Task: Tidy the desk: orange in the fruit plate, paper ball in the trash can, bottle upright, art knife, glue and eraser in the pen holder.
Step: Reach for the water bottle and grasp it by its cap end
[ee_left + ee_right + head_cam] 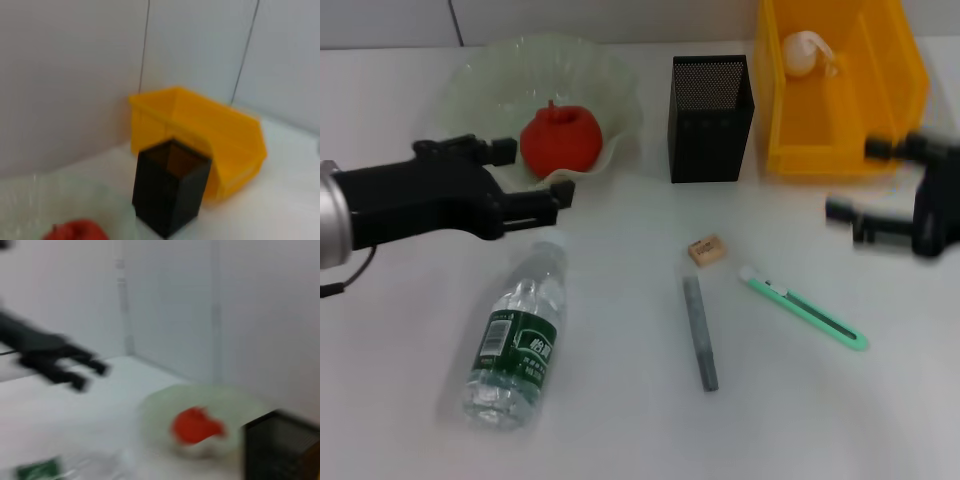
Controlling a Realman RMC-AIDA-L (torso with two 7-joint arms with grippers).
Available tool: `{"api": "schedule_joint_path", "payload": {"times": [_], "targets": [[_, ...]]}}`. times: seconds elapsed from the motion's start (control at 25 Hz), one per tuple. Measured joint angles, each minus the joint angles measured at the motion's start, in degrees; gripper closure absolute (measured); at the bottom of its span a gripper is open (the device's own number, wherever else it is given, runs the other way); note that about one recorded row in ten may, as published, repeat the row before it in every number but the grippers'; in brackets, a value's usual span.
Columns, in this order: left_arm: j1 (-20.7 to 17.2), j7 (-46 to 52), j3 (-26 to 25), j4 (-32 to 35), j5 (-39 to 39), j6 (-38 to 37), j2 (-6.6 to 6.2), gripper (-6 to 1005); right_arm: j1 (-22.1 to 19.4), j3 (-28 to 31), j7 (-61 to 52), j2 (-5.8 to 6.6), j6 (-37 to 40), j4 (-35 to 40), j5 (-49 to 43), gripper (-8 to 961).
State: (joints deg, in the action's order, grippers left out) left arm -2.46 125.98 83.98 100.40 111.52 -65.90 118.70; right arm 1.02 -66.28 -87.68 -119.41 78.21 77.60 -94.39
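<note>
The orange (561, 139) rests in the pale green fruit plate (615, 85). My left gripper (535, 175) hangs open and empty just in front of the plate. Below it the bottle (517, 336) lies on its side. A white paper ball (804, 50) sits inside the yellow trash can (880, 120). The black mesh pen holder (711, 117) stands between plate and can. On the table lie the tan eraser (706, 250), the grey glue (699, 332) and the mint-green art knife (803, 307). My right gripper (855, 185) is open at the right edge, in front of the trash can.
The white desk (620, 420) meets a white wall behind. In the left wrist view the pen holder (170, 192) stands before the trash can (205, 135), with the orange (75, 232) at the edge.
</note>
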Motion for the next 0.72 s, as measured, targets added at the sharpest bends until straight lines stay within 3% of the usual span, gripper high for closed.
{"api": "schedule_joint_path", "payload": {"times": [0.16,0.36,0.56,0.72], "targets": [[2.9,19.6,7.2,5.6,16.7,0.9,0.02,164,-0.6,1.2,10.2,0.03,7.4,-11.3,1.0,130],[10.0,37.6,12.1,2.9,31.5,-0.6,0.26,171,0.6,1.9,14.4,0.09,9.4,-19.7,2.7,129],[13.9,39.0,12.5,-5.3,32.6,0.9,0.5,178,1.4,2.3,14.6,0.09,9.7,-21.2,2.8,129],[14.5,39.0,12.1,-9.9,32.8,3.8,0.47,183,1.5,2.3,14.7,0.07,9.8,-21.4,2.8,130]]}}
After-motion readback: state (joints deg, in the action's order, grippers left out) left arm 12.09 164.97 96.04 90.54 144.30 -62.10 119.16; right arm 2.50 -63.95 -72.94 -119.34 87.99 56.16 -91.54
